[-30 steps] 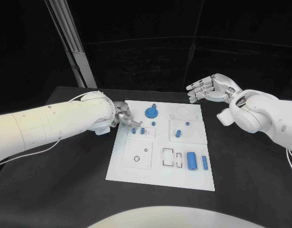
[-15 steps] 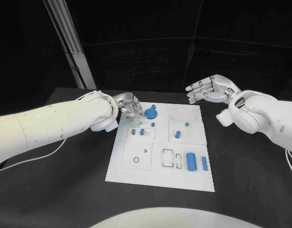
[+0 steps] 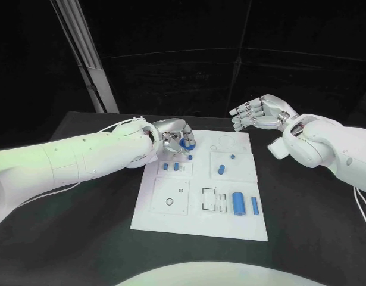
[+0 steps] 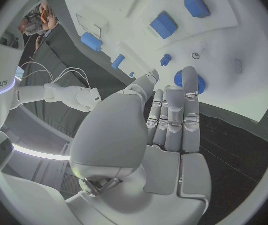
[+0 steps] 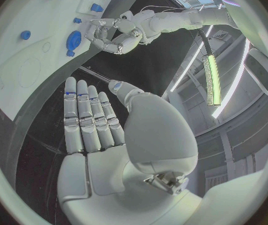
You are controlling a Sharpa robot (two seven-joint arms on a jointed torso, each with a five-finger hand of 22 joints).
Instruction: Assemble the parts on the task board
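The white task board lies in the middle of the black table. A round blue part sits near its far left corner. My left hand hovers right at it. In the left wrist view that hand has straight fingers with nothing in them, their tips over the round blue part. Small blue pegs stand just nearer on the board. My right hand hangs in the air beyond the board's far right corner, fingers close together and empty; the right wrist view shows its flat palm.
Two blue cylinders lie near the board's right front, beside a dark-outlined slot. A short blue piece sits in the right middle panel. Black table surrounds the board. A grey post stands behind at the left.
My left hand has moved from the small pegs at the board's left edge toward the far end, up to the round blue part. The right hand has barely shifted.
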